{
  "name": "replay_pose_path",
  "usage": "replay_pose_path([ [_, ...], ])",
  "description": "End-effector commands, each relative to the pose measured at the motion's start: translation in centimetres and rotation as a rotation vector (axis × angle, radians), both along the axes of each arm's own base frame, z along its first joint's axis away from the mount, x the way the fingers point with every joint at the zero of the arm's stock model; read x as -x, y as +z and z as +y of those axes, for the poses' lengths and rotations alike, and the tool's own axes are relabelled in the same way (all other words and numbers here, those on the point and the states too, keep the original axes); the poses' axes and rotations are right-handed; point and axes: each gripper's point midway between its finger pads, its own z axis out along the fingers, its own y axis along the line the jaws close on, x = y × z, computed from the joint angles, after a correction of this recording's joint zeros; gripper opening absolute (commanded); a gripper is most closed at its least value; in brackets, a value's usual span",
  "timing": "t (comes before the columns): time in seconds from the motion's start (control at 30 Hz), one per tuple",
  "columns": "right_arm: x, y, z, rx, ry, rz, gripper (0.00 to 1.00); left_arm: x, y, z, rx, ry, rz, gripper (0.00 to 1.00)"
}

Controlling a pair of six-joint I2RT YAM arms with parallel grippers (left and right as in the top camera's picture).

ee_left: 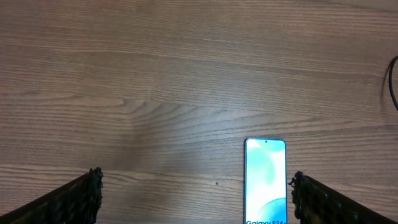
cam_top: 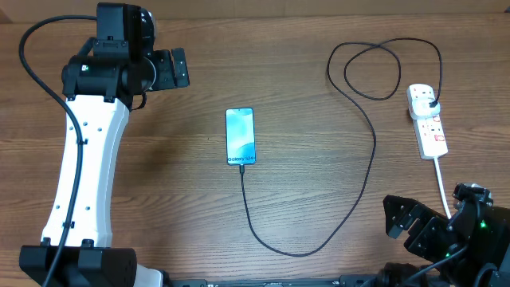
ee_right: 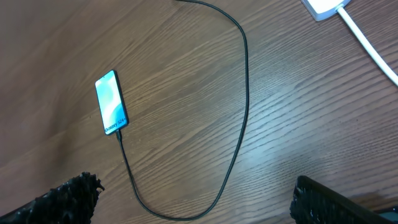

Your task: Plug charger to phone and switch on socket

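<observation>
Overhead view: power strip (cam_top: 429,119) lying ahead of right tool (cam_top: 404,224).
Its long axis is running away from that tool; right and left tool (cam_top: 182,69) are both gaping wide, empty; phone (cam_top: 240,136) is lying centrally between arms.

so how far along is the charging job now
Looks done: the thin black cable meets the bottom edge of the small blue-screened phone, and its white plug sits in the white power strip. In hand: nothing; the left gripper and right gripper are open, off everything. Left: maybe the red-marked switch; its position is too small to tell.
</observation>
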Motion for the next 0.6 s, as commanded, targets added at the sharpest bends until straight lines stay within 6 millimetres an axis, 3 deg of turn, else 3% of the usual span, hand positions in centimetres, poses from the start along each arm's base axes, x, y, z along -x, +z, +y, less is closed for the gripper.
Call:
replay_pose_path([
  [0.0, -0.1, 0.0, 0.0, 0.003, 0.005, -0.003, 1.0, -0.1, -0.1, -0.1, -0.021, -0.014, -0.001, 1.0],
  [0.17, -1.4, 0.9, -1.0, 0.063, -0.016, -0.07, 1.0, -0.1, -0.1, -0.1, -0.021, -0.014, -0.001, 1.0],
  [0.57, -2.7, 4.0, 1.1, 0.153, 0.205, -0.297, 1.0, -0.1, -0.1, -0.1, -0.021, -0.014, -0.001, 1.0],
])
